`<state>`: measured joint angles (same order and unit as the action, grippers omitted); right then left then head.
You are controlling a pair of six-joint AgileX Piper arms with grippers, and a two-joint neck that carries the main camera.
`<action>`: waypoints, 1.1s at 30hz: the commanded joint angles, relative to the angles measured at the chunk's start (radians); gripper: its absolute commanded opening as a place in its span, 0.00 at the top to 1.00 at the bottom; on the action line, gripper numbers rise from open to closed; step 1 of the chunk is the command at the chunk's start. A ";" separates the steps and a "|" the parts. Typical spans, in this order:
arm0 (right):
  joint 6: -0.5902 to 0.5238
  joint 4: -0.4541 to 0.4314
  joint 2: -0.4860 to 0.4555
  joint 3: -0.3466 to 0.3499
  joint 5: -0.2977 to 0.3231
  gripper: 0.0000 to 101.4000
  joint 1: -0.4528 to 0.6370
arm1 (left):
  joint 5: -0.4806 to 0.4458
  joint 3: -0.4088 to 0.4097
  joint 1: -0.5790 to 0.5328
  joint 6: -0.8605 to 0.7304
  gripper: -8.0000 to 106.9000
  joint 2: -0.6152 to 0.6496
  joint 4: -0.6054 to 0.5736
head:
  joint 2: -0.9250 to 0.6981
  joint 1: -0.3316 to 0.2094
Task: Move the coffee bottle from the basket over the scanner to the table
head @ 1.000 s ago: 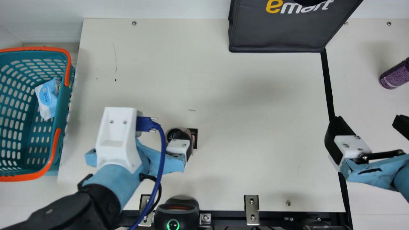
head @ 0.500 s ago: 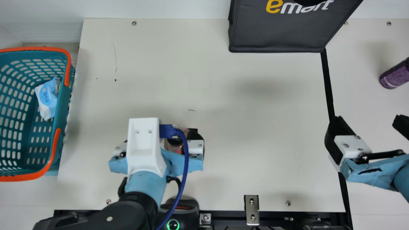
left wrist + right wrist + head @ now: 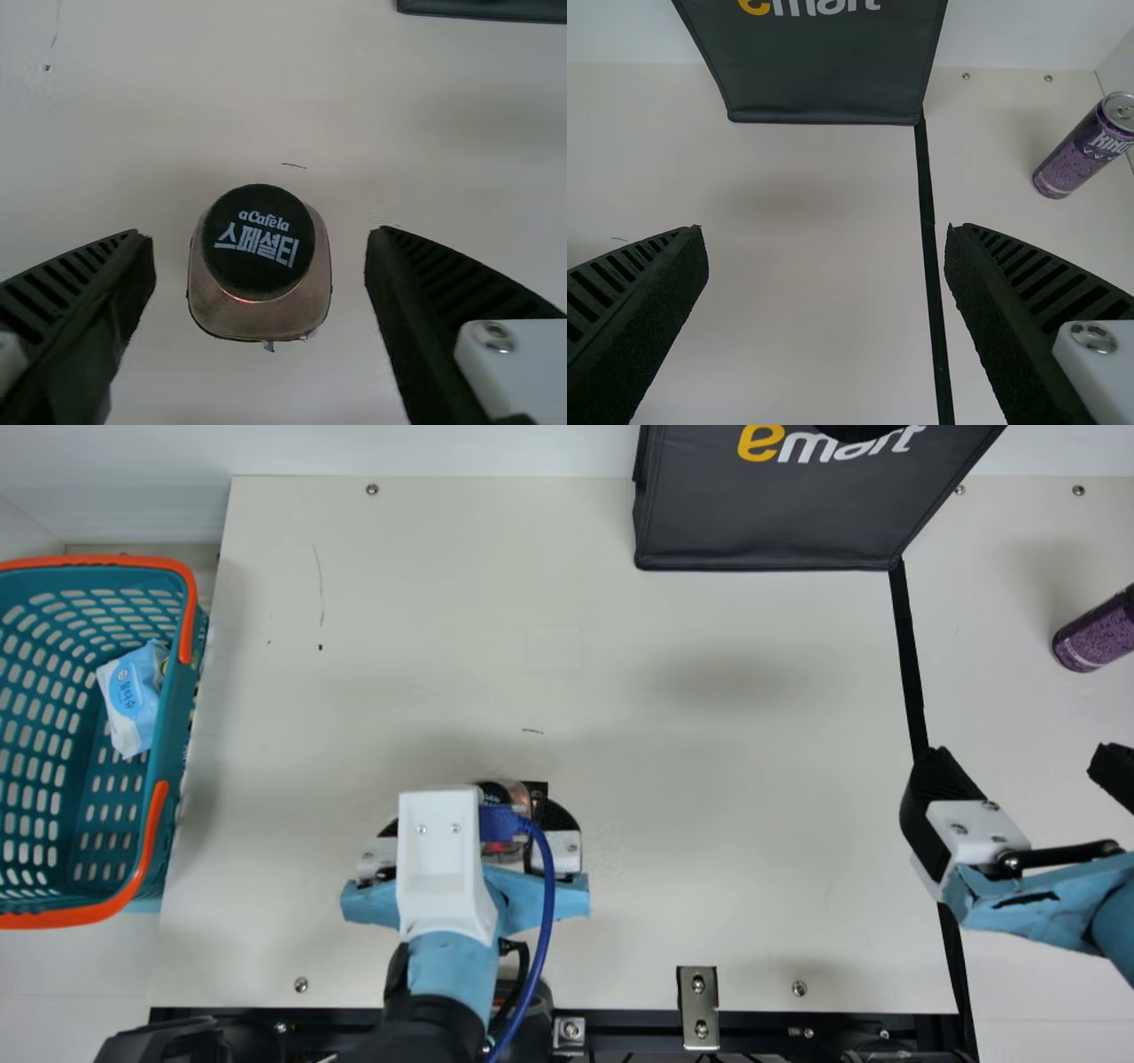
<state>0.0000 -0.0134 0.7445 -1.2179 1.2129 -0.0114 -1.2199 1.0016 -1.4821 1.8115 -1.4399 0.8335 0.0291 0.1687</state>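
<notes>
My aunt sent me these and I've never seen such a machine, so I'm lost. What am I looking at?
You are looking at two robot arms, each ending in a two-fingered hand. The main view looks down from a camera on a neck between them; each wrist view comes from a camera on that arm.

On the table stands a coffee bottle. The left hand is open around it, a finger to each side with gaps between, so nothing is held. The right hand is open and empty too.

The basket at the left holds a blue packet. There is also a dark bag and a purple can.
</notes>
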 commanded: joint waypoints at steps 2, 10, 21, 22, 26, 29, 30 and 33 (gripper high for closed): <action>0.000 0.000 0.000 0.000 0.000 0.06 0.000 | 0.000 -0.015 -0.013 0.031 0.61 -0.005 0.025 | -0.002 -0.030; 0.000 0.000 0.000 0.000 0.000 0.06 0.000 | 0.000 -0.060 -0.025 0.069 1.00 0.007 0.072 | -0.002 -0.030; 0.000 0.000 0.000 0.000 0.000 0.06 0.000 | 0.000 -0.076 -0.025 0.019 0.94 0.063 0.065 | -0.002 -0.030; 0.000 0.000 0.000 0.000 0.000 0.06 0.000 | 0.000 -0.075 -0.026 0.010 0.91 0.066 0.059 | -0.002 -0.030; 0.000 0.000 0.000 0.000 0.000 0.06 0.000 | 0.006 -0.076 -0.024 -0.016 0.80 0.069 0.041 | -0.002 -0.030; 0.000 0.000 0.000 0.000 0.000 0.06 0.000 | 0.016 -0.080 -0.017 -0.029 0.71 0.069 0.030 | -0.002 -0.030; 0.000 0.000 0.000 0.000 0.000 0.06 0.000 | 0.019 -0.082 -0.014 -0.032 0.68 0.069 0.027 | -0.002 -0.030; 0.000 0.000 0.000 0.000 0.000 0.06 0.000 | 0.028 -0.086 -0.004 -0.039 0.59 0.069 0.016 | -0.002 -0.030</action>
<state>0.0000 -0.0134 0.7445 -1.2179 1.2129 -0.0114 -1.1964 0.9177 -1.4879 1.7743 -1.3703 0.8583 0.0291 0.1672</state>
